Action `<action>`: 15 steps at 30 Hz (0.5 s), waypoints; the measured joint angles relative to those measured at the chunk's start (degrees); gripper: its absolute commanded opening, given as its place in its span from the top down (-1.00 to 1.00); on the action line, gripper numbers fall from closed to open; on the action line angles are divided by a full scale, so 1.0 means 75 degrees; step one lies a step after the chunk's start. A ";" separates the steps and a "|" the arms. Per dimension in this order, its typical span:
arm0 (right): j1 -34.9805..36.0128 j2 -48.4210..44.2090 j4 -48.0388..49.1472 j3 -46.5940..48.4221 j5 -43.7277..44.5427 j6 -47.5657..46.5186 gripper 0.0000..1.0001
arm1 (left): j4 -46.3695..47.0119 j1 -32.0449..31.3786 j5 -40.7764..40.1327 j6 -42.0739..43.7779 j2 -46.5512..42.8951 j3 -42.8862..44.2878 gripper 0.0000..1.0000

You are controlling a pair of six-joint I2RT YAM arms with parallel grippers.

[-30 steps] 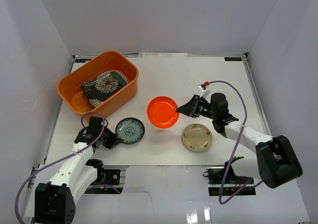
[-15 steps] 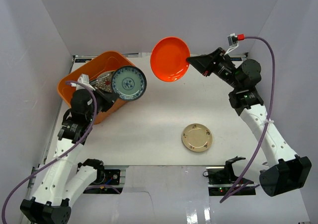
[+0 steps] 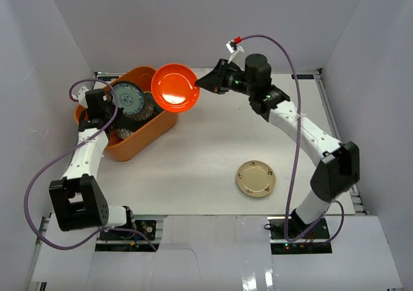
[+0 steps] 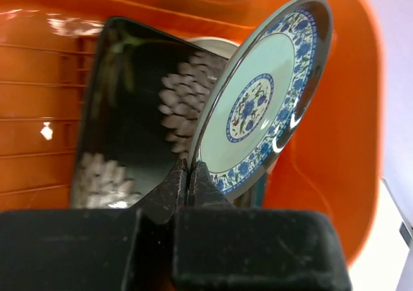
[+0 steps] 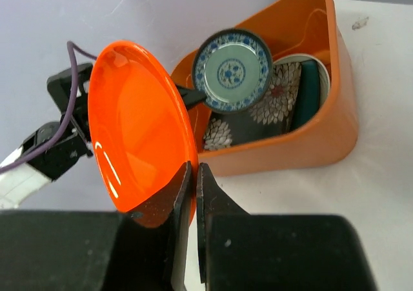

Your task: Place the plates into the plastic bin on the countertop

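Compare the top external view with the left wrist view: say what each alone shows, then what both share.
Top external only: the beige-gold plate lying on the countertop, and the right claw shut on the red plate. Left wrist only: the left claw pinching its plate's rim. Both: the orange bin, the black floral plate inside, and the green-blue patterned plate tilted over it.

left arm (image 3: 87, 152) and right arm (image 3: 303, 128): slim white links, bulky black joints. a loose purple cable (image 3: 295, 71) trails along each, the right one's carrying a red-tipped plug (image 3: 237, 41). left end effector (image 4: 188, 175) and right end effector (image 5: 191, 171) are black and taper to a narrow point.
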 measured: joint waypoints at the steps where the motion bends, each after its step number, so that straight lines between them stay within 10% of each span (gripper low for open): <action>1: 0.0102 0.0408 -0.0169 0.0425 0.0061 -0.0058 0.84 | 0.0017 0.0114 -0.0029 0.0029 0.0052 -0.0050 1.00; 5: 0.0423 0.2002 -0.0595 0.2218 0.0423 -0.0248 0.85 | -0.0035 0.0431 -0.0090 0.0108 0.0178 -0.0315 0.97; 11: 0.0790 0.4147 -0.0743 0.4153 0.1142 -0.0207 0.84 | -0.0291 0.0621 -0.0356 0.0192 0.0428 -0.0402 -0.54; 15: 0.1005 0.5333 -0.0973 0.4913 0.1443 -0.0079 0.85 | -0.0277 0.0670 -0.0373 0.0204 0.0201 -0.0609 -0.72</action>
